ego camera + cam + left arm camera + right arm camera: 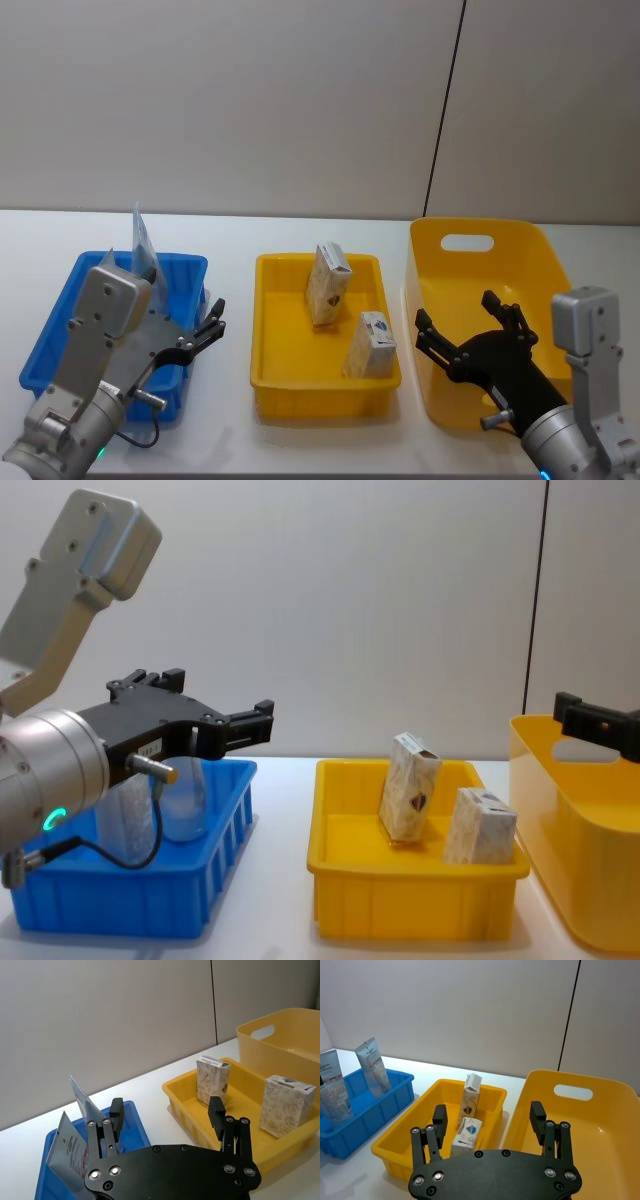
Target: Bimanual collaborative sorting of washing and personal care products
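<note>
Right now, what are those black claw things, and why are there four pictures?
They are the grippers, the hands, of a two-armed robot. One picture comes from its head, one from its chest, and one from a camera on each wrist. The left gripper hangs by the blue tray, where two tubes stand. The right gripper hangs over the tall yellow bin. Both are open and hold nothing. Two small beige cartons sit in the low yellow tray between.
</note>
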### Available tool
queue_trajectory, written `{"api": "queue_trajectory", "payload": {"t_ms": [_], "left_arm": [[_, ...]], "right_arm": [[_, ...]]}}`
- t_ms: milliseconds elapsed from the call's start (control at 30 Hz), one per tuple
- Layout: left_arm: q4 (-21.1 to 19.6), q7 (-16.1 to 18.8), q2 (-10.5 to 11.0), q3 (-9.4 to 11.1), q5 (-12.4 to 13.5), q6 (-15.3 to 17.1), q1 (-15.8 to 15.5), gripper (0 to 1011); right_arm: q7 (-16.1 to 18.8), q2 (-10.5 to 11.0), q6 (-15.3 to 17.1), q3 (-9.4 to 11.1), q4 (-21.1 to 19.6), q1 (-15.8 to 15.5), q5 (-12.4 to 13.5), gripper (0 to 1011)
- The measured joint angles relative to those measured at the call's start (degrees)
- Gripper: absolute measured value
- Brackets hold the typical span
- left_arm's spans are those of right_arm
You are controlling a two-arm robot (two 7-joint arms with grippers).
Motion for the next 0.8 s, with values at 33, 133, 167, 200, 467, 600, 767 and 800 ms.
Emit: {"api": "queue_trajectory", "payload": {"t_ms": [33, 133, 167, 200, 467, 600, 767, 800], "left_arm": [[0.0, 0.0, 0.0, 0.0, 0.0, 0.0, 0.0, 1001], [0.0, 0.0, 0.0, 0.0, 0.0, 0.0, 0.0, 1001], [0.0, 0.0, 0.0, 0.0, 0.0, 0.0, 0.0, 1001], [0.0, 0.0, 0.0, 0.0, 0.0, 0.0, 0.0, 1001], [0.0, 0.0, 0.0, 0.0, 0.0, 0.0, 0.0, 1001], [0.0, 0.0, 0.0, 0.0, 0.0, 0.0, 0.0, 1001], [0.0, 0.0, 0.0, 0.0, 0.0, 0.0, 0.0, 1001], [0.0, 0.0, 0.0, 0.0, 0.0, 0.0, 0.0, 1001]], "right_arm": [[0.0, 0.0, 0.0, 0.0, 0.0, 0.0, 0.0, 1004], [0.0, 0.0, 0.0, 0.0, 0.0, 0.0, 0.0, 1004], [0.0, 0.0, 0.0, 0.0, 0.0, 0.0, 0.0, 1004], [0.0, 0.0, 0.0, 0.0, 0.0, 0.0, 0.0, 1004], [0.0, 0.0, 0.0, 0.0, 0.0, 0.0, 0.0, 1004], [0.0, 0.0, 0.0, 0.0, 0.0, 0.0, 0.0, 1004], [0.0, 0.0, 0.0, 0.0, 0.0, 0.0, 0.0, 1004], [0.0, 0.0, 0.0, 0.0, 0.0, 0.0, 0.0, 1004]]}}
